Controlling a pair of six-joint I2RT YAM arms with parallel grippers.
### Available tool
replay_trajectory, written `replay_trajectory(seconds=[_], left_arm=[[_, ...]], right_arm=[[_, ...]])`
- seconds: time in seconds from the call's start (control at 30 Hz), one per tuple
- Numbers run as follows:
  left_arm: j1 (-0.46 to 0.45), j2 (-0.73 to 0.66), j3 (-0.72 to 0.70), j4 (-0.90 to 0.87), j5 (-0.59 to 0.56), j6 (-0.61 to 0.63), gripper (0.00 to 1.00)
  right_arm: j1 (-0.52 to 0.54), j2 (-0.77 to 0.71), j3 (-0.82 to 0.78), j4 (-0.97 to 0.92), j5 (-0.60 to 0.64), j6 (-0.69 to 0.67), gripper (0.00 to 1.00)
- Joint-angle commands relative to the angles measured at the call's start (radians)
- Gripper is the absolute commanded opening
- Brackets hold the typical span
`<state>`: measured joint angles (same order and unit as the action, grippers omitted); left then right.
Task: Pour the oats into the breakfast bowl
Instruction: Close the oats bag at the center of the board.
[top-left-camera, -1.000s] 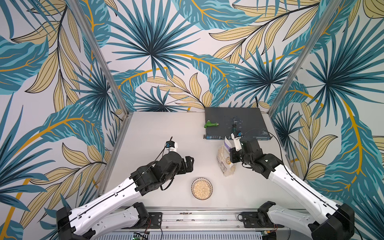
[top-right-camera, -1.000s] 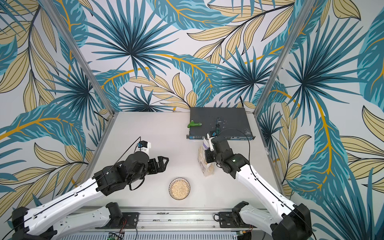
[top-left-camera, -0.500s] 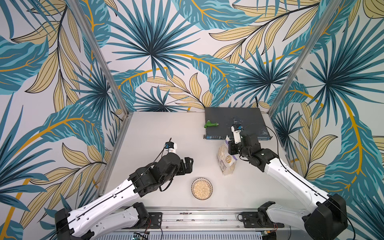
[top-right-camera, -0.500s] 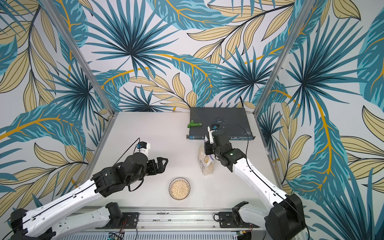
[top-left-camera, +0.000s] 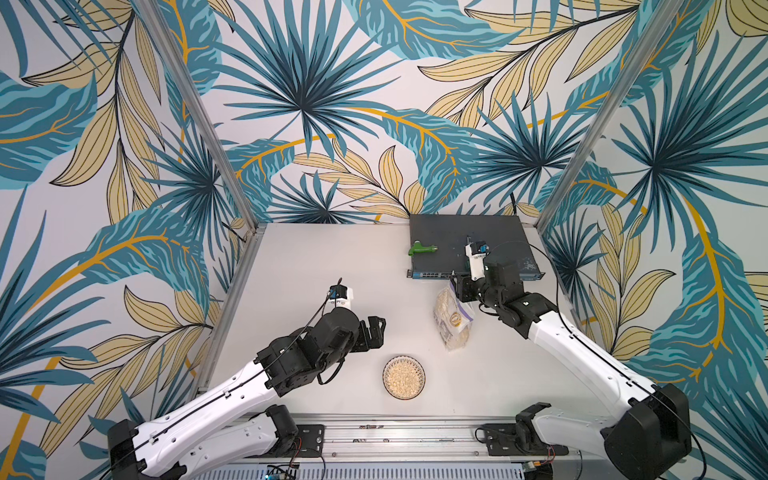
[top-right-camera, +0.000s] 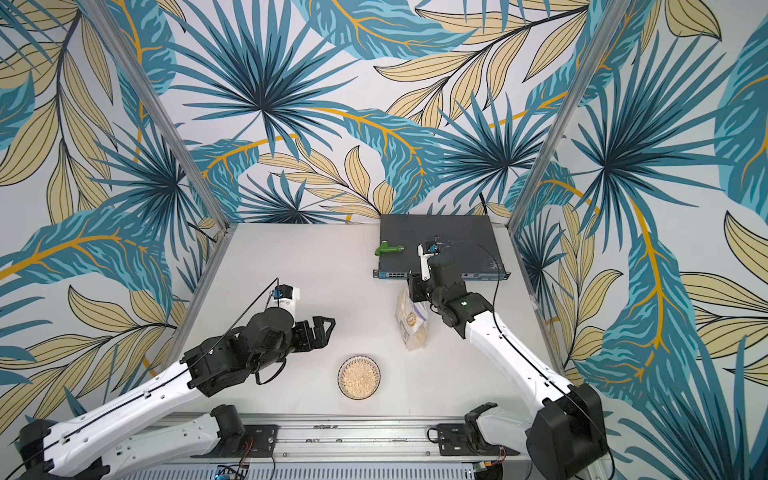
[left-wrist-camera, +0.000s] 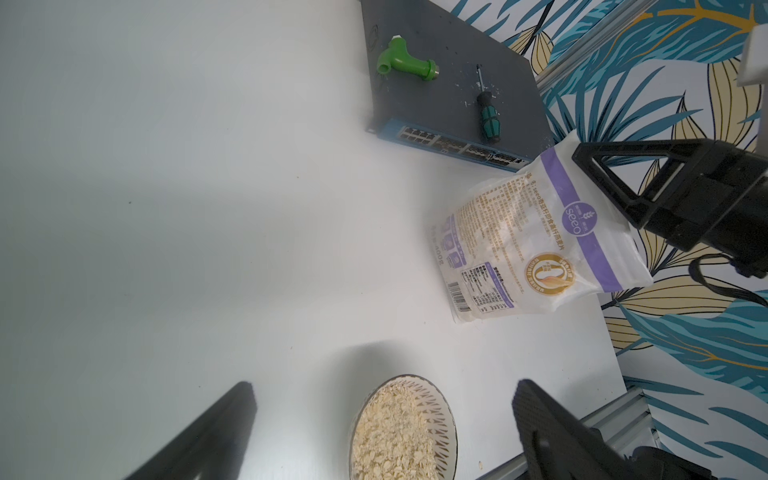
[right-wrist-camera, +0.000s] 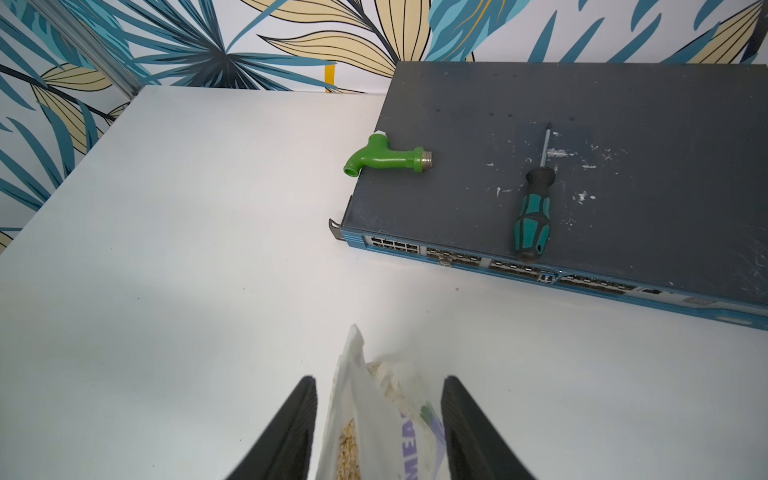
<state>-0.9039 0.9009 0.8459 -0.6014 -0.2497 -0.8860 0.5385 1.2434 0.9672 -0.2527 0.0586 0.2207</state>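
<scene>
The breakfast bowl (top-left-camera: 404, 377) (top-right-camera: 358, 378) (left-wrist-camera: 405, 432) sits near the table's front edge, filled with pale oat flakes. The oats pouch (top-left-camera: 453, 322) (top-right-camera: 411, 322) (left-wrist-camera: 519, 249), clear with a purple band and a gold emblem, stands leaning on the table behind and to the right of the bowl. My right gripper (top-left-camera: 459, 291) (right-wrist-camera: 378, 380) is at the pouch's top, open, with the pouch's top edge (right-wrist-camera: 374, 415) loose between its fingers. Left of the bowl, above the table, my left gripper (top-left-camera: 376, 332) (left-wrist-camera: 384, 388) is wide open and holds nothing.
A dark network switch (top-left-camera: 469, 245) lies at the back right. A green tap fitting (top-left-camera: 422, 249) and a green-handled screwdriver (right-wrist-camera: 534, 208) rest on it. Patterned walls enclose the table on three sides; an aluminium rail (top-left-camera: 395, 432) runs along the front.
My right gripper was shut on the pouch's top and has now opened, after shifting slightly toward the back. The pouch stays standing. The left arm has barely moved.
</scene>
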Motion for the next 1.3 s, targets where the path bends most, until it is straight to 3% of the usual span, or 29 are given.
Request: replay_trajectory(seconds=[0.0, 0.1, 0.13, 0.2, 0.47, 0.5, 0.57, 0.83, 0.9, 0.97, 1.03, 1.27], left_arm=[[0.001, -0.017, -0.008, 0.017, -0.01, 0.014, 1.0], [0.002, -0.017, -0.008, 0.018, -0.01, 0.012, 1.0], [0.002, -0.015, -0.008, 0.018, -0.01, 0.012, 1.0], [0.002, -0.014, -0.01, 0.022, -0.008, 0.013, 1.0], [0.002, -0.012, -0.025, 0.076, -0.018, 0.065, 1.0], [0.002, -0.013, -0.022, 0.071, -0.028, 0.063, 1.0], [0.001, -0.012, -0.016, 0.063, -0.038, 0.061, 1.0], [0.003, -0.007, -0.015, 0.063, -0.026, 0.04, 1.0], [0.002, -0.004, -0.015, 0.063, -0.022, 0.036, 1.0], [0.002, -0.001, -0.011, 0.063, -0.018, 0.036, 1.0], [0.001, 0.004, -0.005, 0.065, -0.011, 0.041, 1.0], [0.002, 0.062, 0.053, 0.048, 0.022, 0.06, 1.0]], right_arm=[[-0.007, 0.033, 0.016, 0.028, -0.032, 0.0, 0.53], [-0.009, 0.052, 0.028, 0.036, -0.044, -0.006, 0.46], [-0.008, 0.059, 0.035, 0.039, -0.042, -0.008, 0.36], [-0.009, 0.07, 0.049, 0.041, -0.028, -0.009, 0.0], [-0.01, 0.044, 0.075, 0.052, -0.042, -0.003, 0.01], [-0.01, 0.057, 0.088, 0.035, -0.04, 0.0, 0.18], [-0.01, 0.078, 0.1, 0.024, -0.042, -0.003, 0.35], [-0.01, 0.133, 0.097, 0.056, -0.037, -0.007, 0.4], [-0.01, 0.142, 0.099, 0.056, -0.038, -0.01, 0.39], [-0.009, 0.147, 0.099, 0.055, -0.038, -0.012, 0.3], [-0.01, 0.147, 0.099, 0.056, -0.032, -0.015, 0.0], [-0.006, 0.092, 0.113, 0.043, -0.01, -0.007, 0.01]])
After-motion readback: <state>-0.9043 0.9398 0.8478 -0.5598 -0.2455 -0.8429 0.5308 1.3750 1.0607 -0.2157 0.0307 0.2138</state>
